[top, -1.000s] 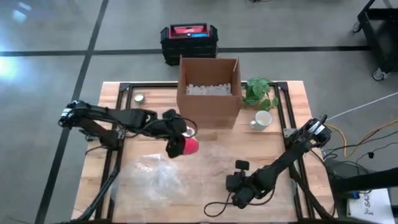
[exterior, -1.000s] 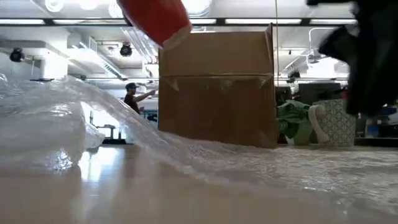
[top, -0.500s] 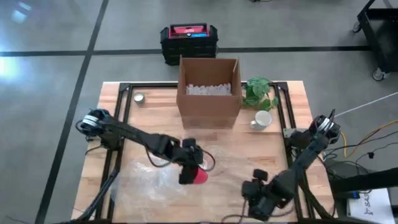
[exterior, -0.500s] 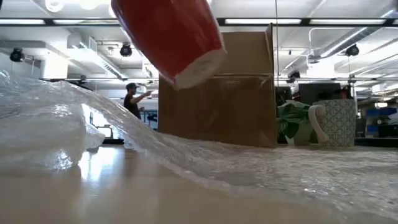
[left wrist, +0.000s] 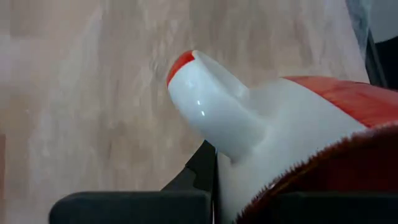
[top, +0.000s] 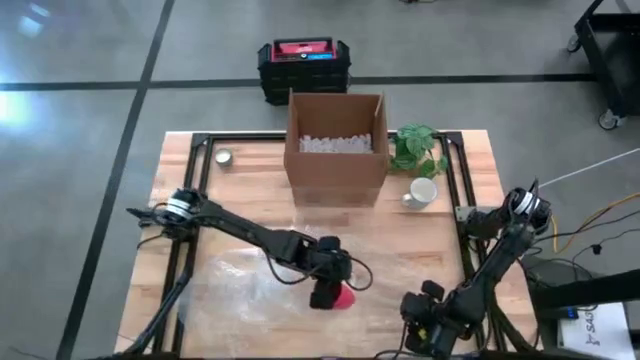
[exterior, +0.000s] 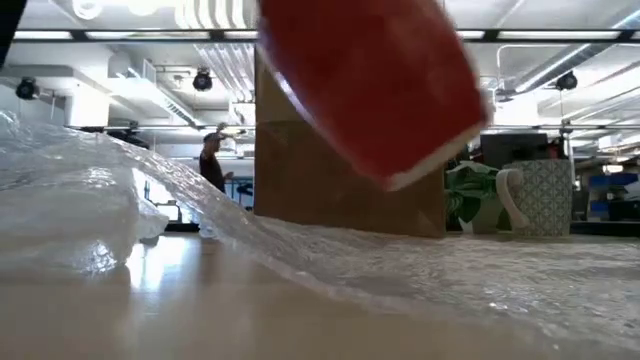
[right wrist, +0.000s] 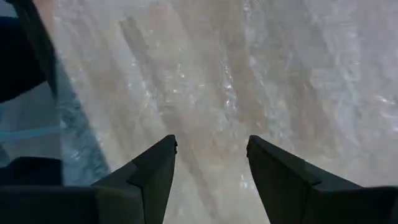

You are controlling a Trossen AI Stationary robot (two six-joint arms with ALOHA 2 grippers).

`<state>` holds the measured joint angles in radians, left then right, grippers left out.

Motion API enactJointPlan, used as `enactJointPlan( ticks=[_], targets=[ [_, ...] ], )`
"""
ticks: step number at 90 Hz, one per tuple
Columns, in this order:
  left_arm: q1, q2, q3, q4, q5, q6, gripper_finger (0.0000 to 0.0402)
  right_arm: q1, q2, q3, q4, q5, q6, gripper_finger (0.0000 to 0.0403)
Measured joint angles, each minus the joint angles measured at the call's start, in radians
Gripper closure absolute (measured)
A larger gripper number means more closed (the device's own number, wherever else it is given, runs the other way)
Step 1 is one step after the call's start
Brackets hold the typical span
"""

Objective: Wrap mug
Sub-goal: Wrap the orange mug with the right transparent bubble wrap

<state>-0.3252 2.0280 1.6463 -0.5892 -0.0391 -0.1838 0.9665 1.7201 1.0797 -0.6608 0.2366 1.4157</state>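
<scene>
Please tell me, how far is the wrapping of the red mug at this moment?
Done: the left end effector has picked up the red ceramic mug with white inside. In hand: it holds the mug tilted in the air above the clear bubble wrap sheet spread on the wooden table. The right end effector waits open at the table's near right. Left: setting the mug down and folding the wrap around it.

Two slim, dark robot arms are built from long black tubular links joined by rounder joints. A pale silver-grey collar rings the left arm (top: 180, 208) near its base and the right arm (top: 522, 203) at its upper joint. A thin black cable loops alongside each. The right gripper (right wrist: 210, 163) has matte black, wedge-shaped fingers (right wrist: 154, 165).
</scene>
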Motion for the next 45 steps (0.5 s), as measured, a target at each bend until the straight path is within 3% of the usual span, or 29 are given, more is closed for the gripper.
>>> enactJointPlan(
  ticks=[14, 45],
  targets=[
    [0.001, 0.095, 0.081, -0.08, 0.003, 0.019, 0.0401, 0.0, 0.002, -0.09, 0.062, -0.001, 0.0, 0.0217],
    [0.006, 0.096, 0.152, -0.111, -0.027, 0.007, 0.0401, -0.016, -0.019, -0.177, -0.038, 0.007, -0.04, 0.0238]
  ],
)
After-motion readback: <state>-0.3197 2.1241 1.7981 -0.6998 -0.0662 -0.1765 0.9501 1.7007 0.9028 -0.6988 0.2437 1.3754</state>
